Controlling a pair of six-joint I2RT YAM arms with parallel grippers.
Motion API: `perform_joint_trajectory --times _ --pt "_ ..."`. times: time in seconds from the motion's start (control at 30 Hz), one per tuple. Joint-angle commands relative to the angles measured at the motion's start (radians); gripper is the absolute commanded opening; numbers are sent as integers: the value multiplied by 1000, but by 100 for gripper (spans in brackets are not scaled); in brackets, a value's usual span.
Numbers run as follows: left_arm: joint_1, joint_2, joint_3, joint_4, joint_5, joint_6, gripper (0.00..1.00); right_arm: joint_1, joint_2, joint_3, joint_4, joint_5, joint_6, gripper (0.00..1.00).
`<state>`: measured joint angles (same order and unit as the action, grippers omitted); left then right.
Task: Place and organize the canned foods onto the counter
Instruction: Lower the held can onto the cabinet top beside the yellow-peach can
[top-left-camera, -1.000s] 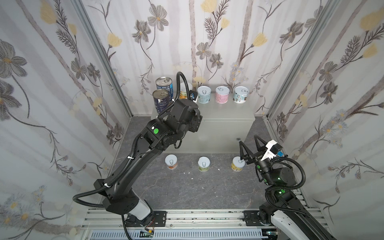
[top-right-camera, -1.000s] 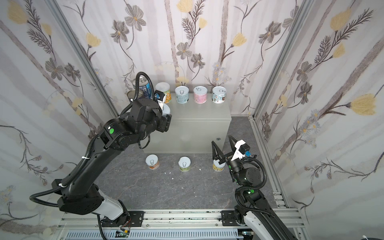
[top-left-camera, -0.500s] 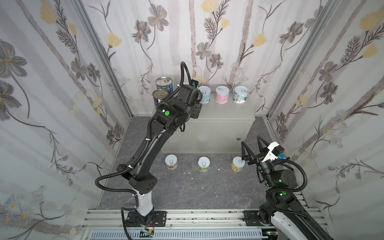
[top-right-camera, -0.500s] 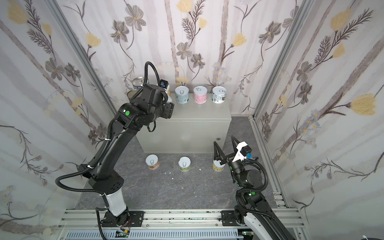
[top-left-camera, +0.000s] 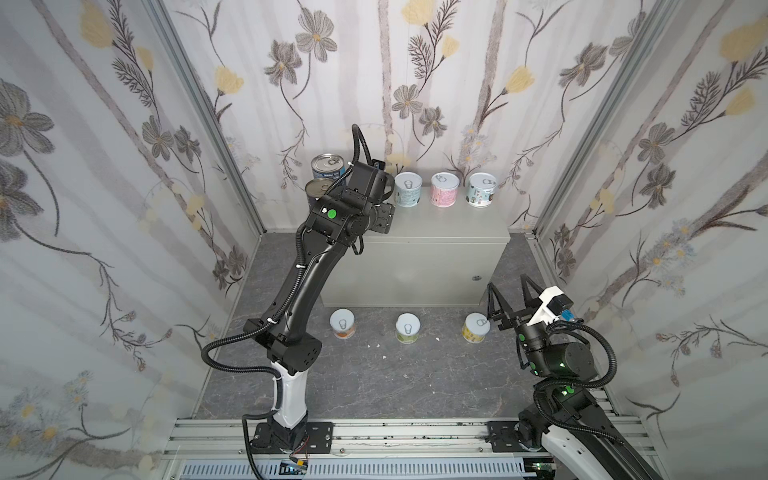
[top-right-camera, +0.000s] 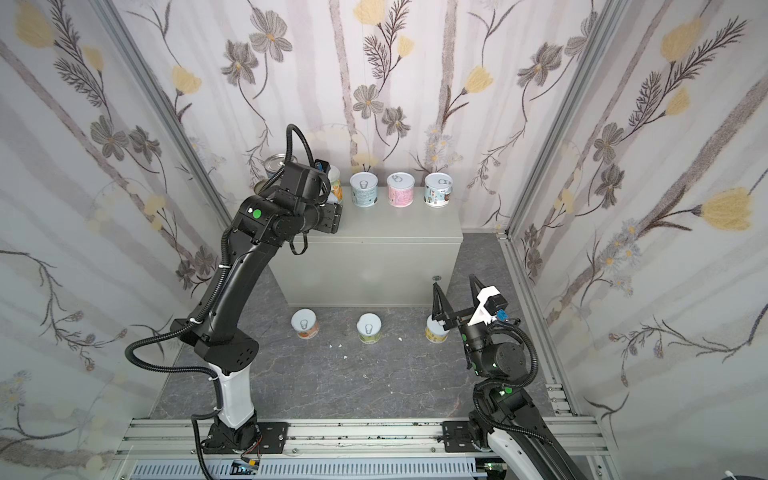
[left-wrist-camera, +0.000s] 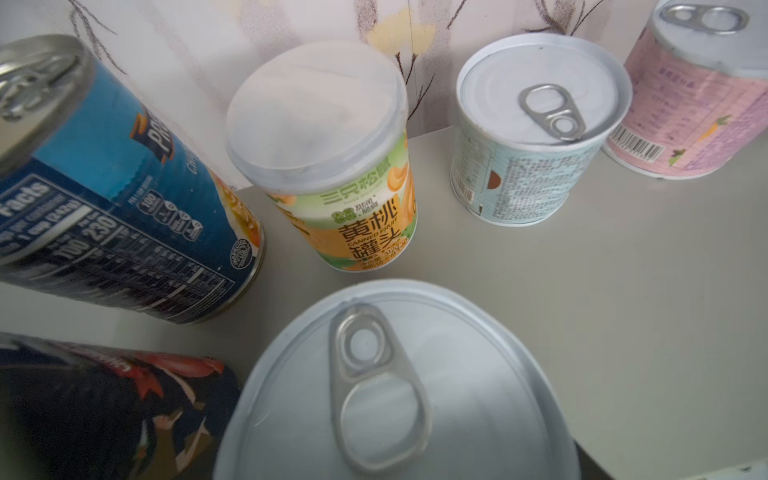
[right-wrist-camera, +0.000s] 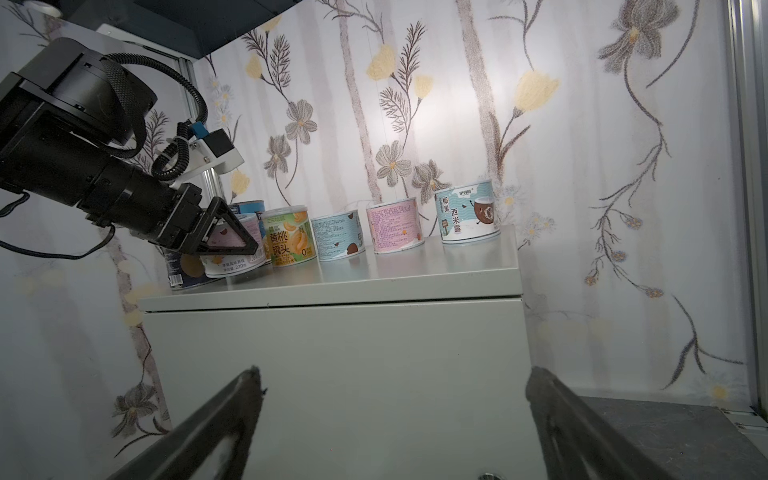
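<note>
On the flat, light-grey metal counter (top-left-camera: 436, 224), round pastel cans (top-left-camera: 444, 189) with white pull-tab lids line the back edge beside two taller dark-blue tins (top-left-camera: 328, 168); the front and right of the top lie bare. The left gripper (right-wrist-camera: 243, 243) is clamped around a pink-labelled can (right-wrist-camera: 232, 266) at the left end. Three short cans (top-left-camera: 407, 328) stand well spaced on the dark marbled floor (top-left-camera: 374, 382); the right gripper (top-left-camera: 507, 286) gapes wide high above the level of the yellow-labelled can (top-left-camera: 475, 328)
</note>
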<state>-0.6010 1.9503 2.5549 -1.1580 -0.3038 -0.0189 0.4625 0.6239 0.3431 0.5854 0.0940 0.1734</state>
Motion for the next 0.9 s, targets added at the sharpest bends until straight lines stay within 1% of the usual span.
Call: perform_joint_trajectory --times 0.0,0.13,0.33,0.5,0.67,0.87 --pt "11 3 11 20 27 -19 0 1 4 0 -8 32 -12 100" --pt "33 5 11 18 57 -47 0 1 4 2 -15 37 -14 100" --pt "45 18 11 41 31 -72 0 1 -3 12 -36 44 -20 100" --pt "52 25 11 40 40 -75 2 1 -18 20 -73 51 -29 100" --pt "61 28 11 34 38 -67 9 0 -28 16 -90 57 -29 100" --pt "74 39 10 46 87 -74 23 0 -27 16 -90 58 -28 100"
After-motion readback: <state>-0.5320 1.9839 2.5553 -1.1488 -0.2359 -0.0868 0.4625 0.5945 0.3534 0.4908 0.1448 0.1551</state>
